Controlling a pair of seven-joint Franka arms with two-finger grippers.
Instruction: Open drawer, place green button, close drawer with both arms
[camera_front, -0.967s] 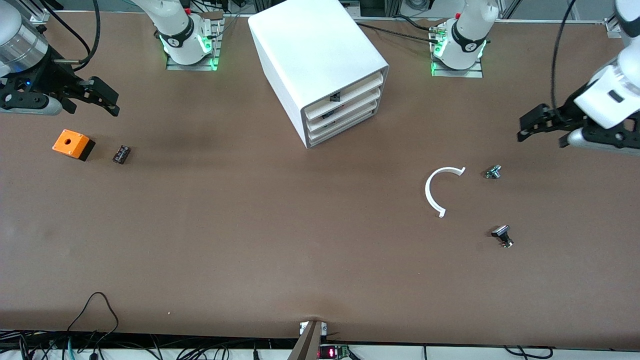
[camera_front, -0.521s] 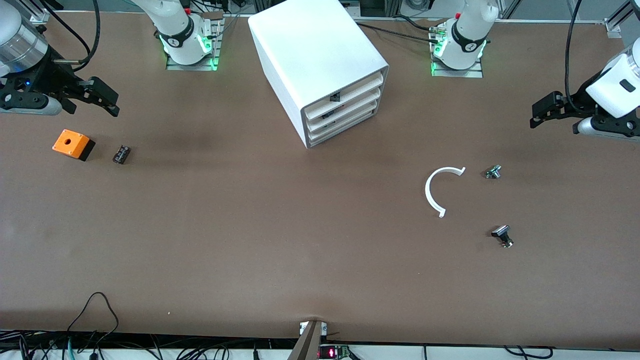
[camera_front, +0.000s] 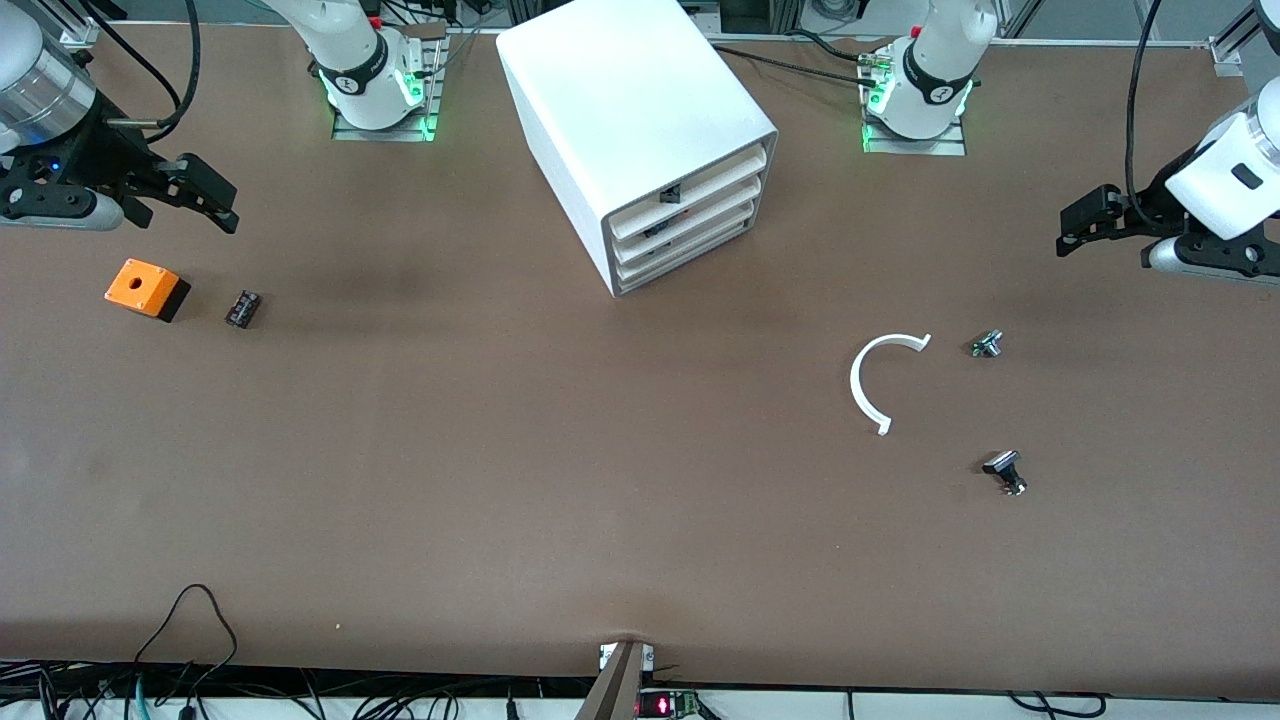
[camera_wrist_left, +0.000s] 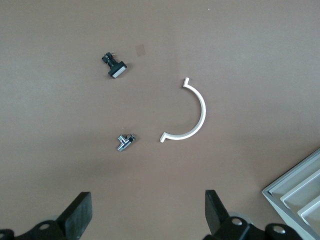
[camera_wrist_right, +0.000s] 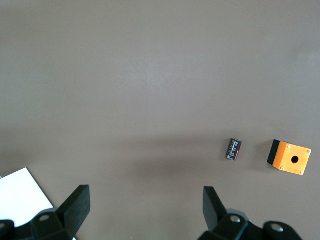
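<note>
**Both grippers hanging wide open, drawer shut, button lying out on the table**

Nearest the front camera, toward the left arm's end, a black-capped button (camera_front: 1004, 471) is lying on its side on the matte brown table (camera_front: 560, 480); its thin stem is too small to make out clearly. Farther back, a thin white plastic arc (camera_front: 866, 380) is lying flat, shaped like an open C. Just beside it, a metal pipe fitting (camera_front: 987, 344) is resting on the tabletop, a tiny greenish speck. Toward the right arm's end, an orange box (camera_front: 142, 287) with a round hole is sitting near a small dark cylinder (camera_front: 242, 308).

Farther still, the smooth white cabinet (camera_front: 630, 110) is standing at an angle, its drawer (camera_front: 690, 260) lying flush and closed.

The left gripper (camera_front: 1068, 232) is hanging over bare table, fingers spread wide, the arm partly cut off by the frame edge. The right gripper (camera_front: 222, 205) is hanging over bare table too, fingers equally wide, holding nothing.
</note>
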